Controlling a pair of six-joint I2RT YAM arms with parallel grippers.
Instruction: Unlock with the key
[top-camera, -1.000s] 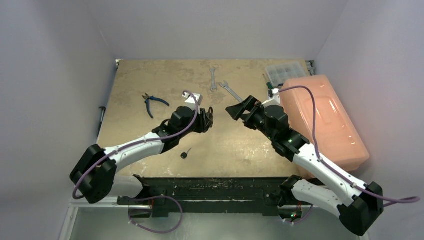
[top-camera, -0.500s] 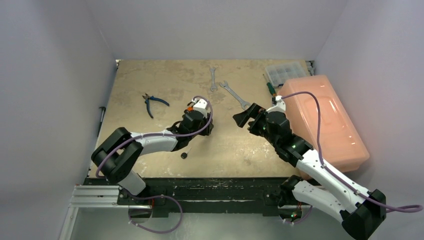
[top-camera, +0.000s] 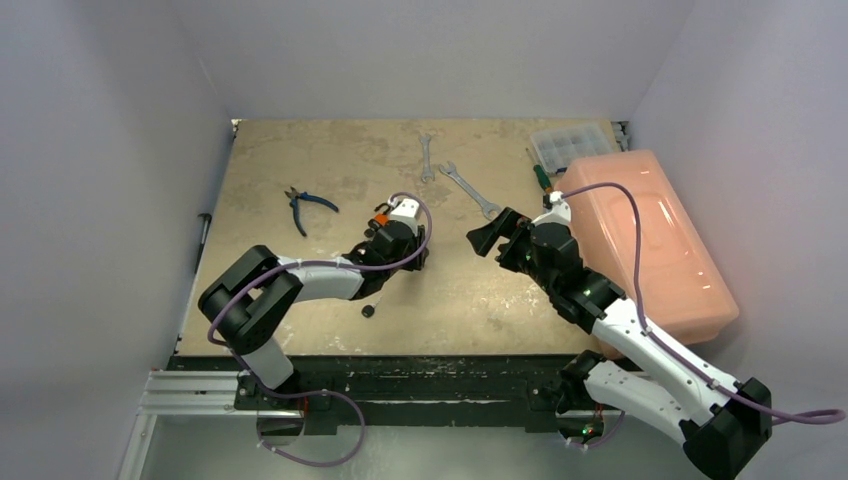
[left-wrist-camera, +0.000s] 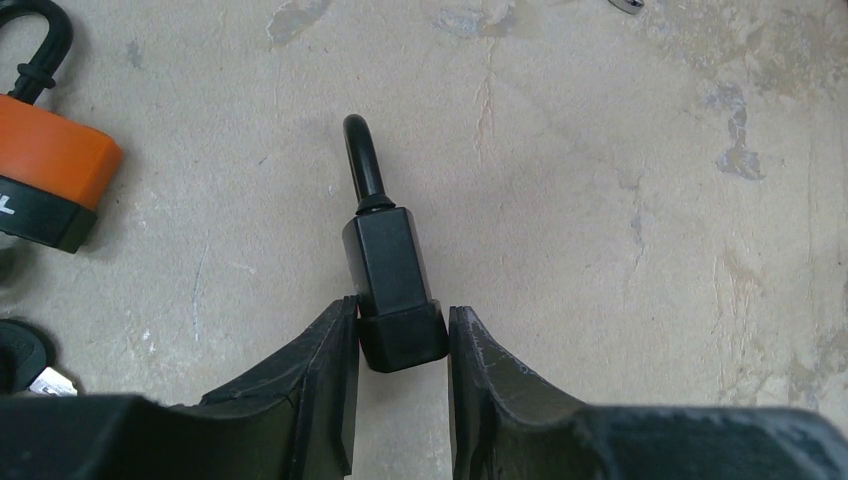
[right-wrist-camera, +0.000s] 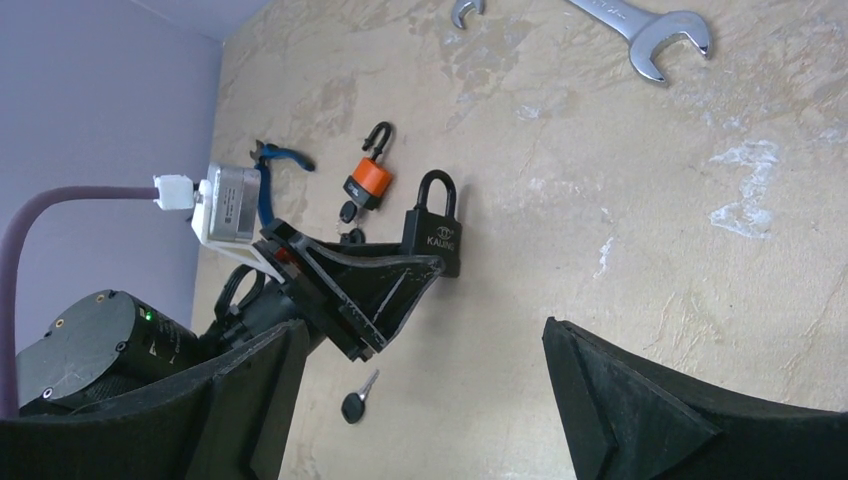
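**Desk:** Where is the lock, and which way does it point?

**Photographer:** The black padlock (left-wrist-camera: 392, 290) stands on its narrow side on the table (top-camera: 300, 160), near the middle. Its base is pinched between the fingers of the left gripper (left-wrist-camera: 400, 340). Its long axis runs straight out from them, shackle leading and leaning slightly left in the wrist view.

**Desk:** Room around it?

**Photographer:** There is bare table ahead of the shackle and to its right. The orange padlock (left-wrist-camera: 45, 175) lies apart on the left. The key (top-camera: 369, 309) lies by itself toward the near edge, behind the left gripper and touching nothing. The right gripper (top-camera: 490, 228) hangs just to the right of the lock, fingers spread wide around nothing. A wrench (top-camera: 468, 190) and pliers (top-camera: 305, 205) sit well clear, and a pink box (top-camera: 650, 240) fills the right edge.

**Desk:** Any change from a second ago?

**Photographer:** The left arm has folded in, its elbow swung toward the centre. The right arm has drawn back a little, then held
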